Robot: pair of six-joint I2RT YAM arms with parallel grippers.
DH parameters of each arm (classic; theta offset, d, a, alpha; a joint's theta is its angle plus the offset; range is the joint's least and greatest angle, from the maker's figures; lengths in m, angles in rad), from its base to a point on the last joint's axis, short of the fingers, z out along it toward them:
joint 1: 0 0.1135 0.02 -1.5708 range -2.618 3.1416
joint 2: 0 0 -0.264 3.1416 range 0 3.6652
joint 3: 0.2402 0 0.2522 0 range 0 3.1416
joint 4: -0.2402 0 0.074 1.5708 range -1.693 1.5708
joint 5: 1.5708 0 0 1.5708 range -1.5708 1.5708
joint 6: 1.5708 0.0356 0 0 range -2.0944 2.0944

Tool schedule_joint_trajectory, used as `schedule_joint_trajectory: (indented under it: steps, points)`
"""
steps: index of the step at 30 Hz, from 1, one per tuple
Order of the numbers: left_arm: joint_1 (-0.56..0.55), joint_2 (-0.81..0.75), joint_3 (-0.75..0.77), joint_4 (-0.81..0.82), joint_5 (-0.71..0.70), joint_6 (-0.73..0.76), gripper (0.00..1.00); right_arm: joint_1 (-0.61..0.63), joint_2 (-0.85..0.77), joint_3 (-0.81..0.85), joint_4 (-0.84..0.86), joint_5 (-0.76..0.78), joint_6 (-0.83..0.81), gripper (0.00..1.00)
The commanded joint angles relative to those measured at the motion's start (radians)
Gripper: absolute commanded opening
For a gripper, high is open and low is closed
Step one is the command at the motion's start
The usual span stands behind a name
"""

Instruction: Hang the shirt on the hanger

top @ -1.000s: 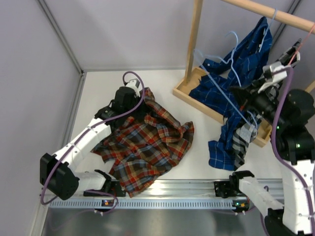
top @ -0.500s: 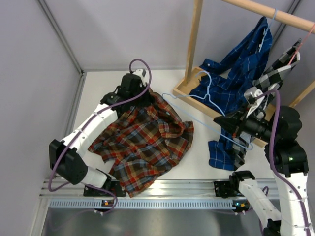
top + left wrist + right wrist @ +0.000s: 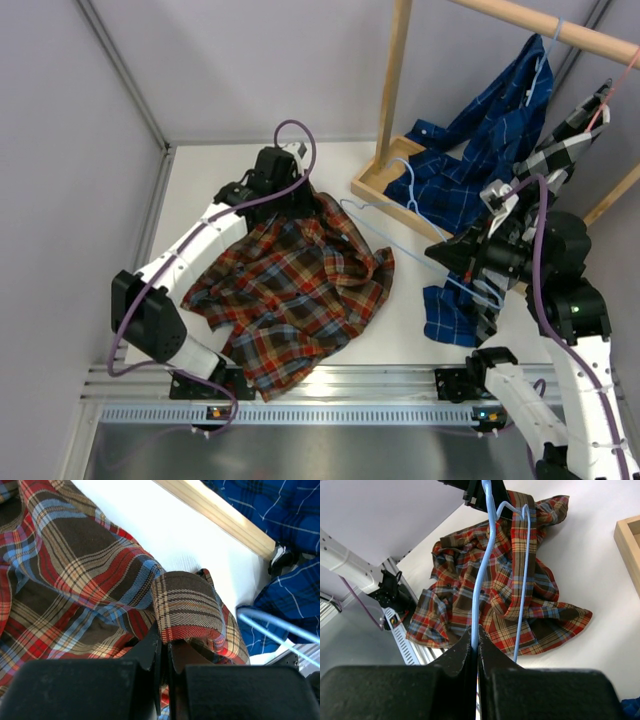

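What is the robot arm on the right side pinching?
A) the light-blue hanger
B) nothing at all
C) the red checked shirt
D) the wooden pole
A: in the right wrist view the right jaws are shut on the thin wire of the light-blue hanger.

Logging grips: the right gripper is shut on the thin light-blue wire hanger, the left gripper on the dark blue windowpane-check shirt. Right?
No: the left gripper is shut on the red, orange and brown plaid flannel shirt, as the left wrist view shows. The right gripper is shut on the thin light-blue wire hanger.
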Motion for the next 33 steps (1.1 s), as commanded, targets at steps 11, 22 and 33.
schedule_joint_trajectory:
  steps: [11, 22, 33]
  points:
    - [0.002, 0.094, 0.119, 0.005, 0.035, -0.003, 0.0, 0.02, -0.01, -0.006, 0.067, -0.043, 0.025, 0.0]
    - [0.002, 0.131, 0.148, 0.005, 0.07, -0.012, 0.0, 0.17, 0.055, -0.033, 0.112, 0.091, 0.064, 0.0]
    - [0.002, 0.09, 0.107, -0.049, 0.083, 0.046, 0.0, 0.465, 0.221, 0.027, 0.188, 0.497, 0.051, 0.0]
